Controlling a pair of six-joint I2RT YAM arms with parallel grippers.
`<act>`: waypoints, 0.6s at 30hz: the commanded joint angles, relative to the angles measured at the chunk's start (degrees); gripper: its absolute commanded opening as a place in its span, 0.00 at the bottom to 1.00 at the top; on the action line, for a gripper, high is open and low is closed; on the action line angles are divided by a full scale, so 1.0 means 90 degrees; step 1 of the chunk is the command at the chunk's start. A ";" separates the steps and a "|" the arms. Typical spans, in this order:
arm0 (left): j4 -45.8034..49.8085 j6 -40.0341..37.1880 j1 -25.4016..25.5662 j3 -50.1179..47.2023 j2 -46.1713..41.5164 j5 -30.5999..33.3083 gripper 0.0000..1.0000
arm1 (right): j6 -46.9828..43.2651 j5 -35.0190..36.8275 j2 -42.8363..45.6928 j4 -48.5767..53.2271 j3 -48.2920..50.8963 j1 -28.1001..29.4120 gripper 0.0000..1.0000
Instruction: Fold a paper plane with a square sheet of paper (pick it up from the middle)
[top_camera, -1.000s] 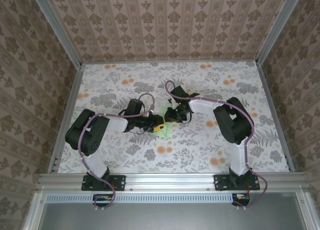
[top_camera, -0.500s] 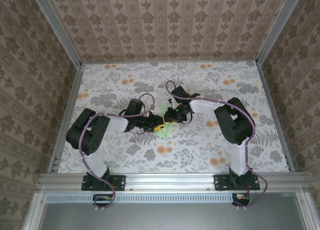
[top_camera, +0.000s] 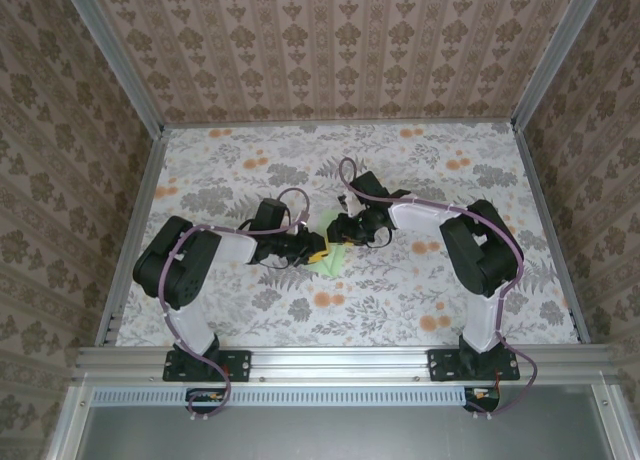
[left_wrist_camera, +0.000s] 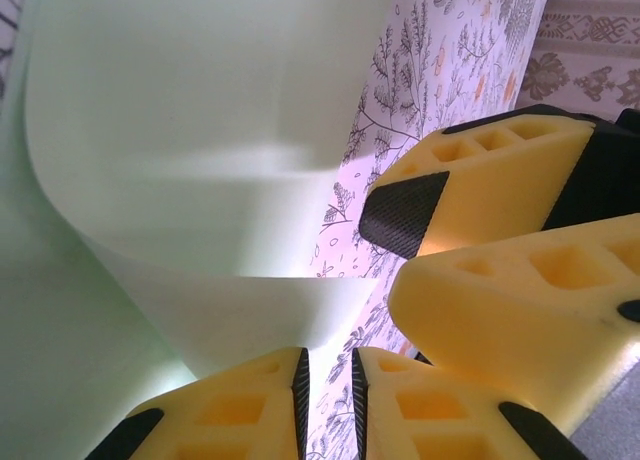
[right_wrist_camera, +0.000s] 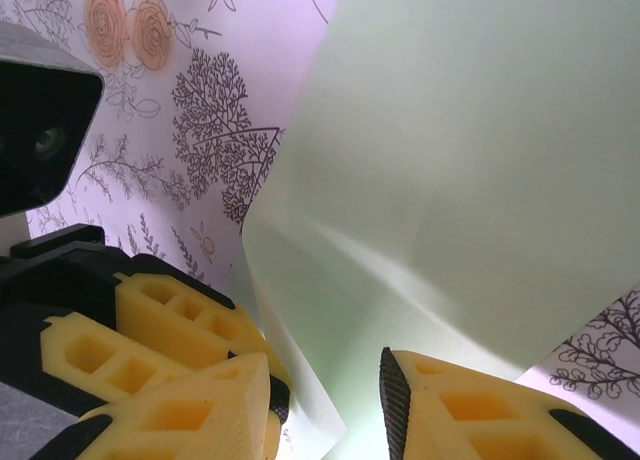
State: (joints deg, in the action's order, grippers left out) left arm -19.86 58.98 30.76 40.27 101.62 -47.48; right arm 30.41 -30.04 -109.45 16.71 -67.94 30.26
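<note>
Broadly, the flower-printed counter (top_camera: 420, 290) took up most of the top view, and the left arm (top_camera: 190, 265) and right arm (top_camera: 475, 245) reached in from either side to meet near its middle. Between them lay the square sheet of paper (top_camera: 333, 260), pale green and unmarked, mostly hidden from above by the two wrists, with a strip of it showing just in front of them. Up close it was not flat: part rested on the counter while a broad flap bowed upward in a soft curl, with a shallow ridge running across it. The right gripper (right_wrist_camera: 325, 365) stood with its jaws apart, straddling a lower edge of the sheet without clamping it. The left gripper (left_wrist_camera: 328, 365) had its jaws drawn nearly together, a slim gap showing between the dark pads (left_wrist_camera: 300, 380), and the curled edge sat right at their tips; nothing was visibly nipped between them. By my judgement the sheet was very light and limp, quick to buckle or slide on the smooth cloth, and would crease wherever it was squeezed hard. A shallow pinch on a lifted edge or along the ridge looked the safest hold, with the other gripper steadying the flat part so the fold ran straight.
</note>
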 commanded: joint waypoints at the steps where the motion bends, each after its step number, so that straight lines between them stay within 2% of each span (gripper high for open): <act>1: -0.0030 -0.0060 -0.0004 0.0007 0.0037 0.0050 0.22 | -0.0034 -0.0285 0.0045 0.0017 0.0129 -0.0002 0.36; 14: -0.0020 -0.0084 -0.0010 0.0016 0.0033 0.0061 0.17 | -0.0189 -0.0608 -0.0105 0.0182 0.0226 0.0026 0.30; 18: -0.0021 -0.0081 -0.0010 0.0016 0.0028 0.0062 0.16 | -0.0204 -0.0639 -0.0114 0.0163 0.0272 0.0027 0.21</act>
State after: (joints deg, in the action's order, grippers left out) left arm -19.77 58.96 30.72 40.27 101.62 -47.29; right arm 29.58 -33.82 -109.58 16.86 -66.39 30.26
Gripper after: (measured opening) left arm 0.163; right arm 0.229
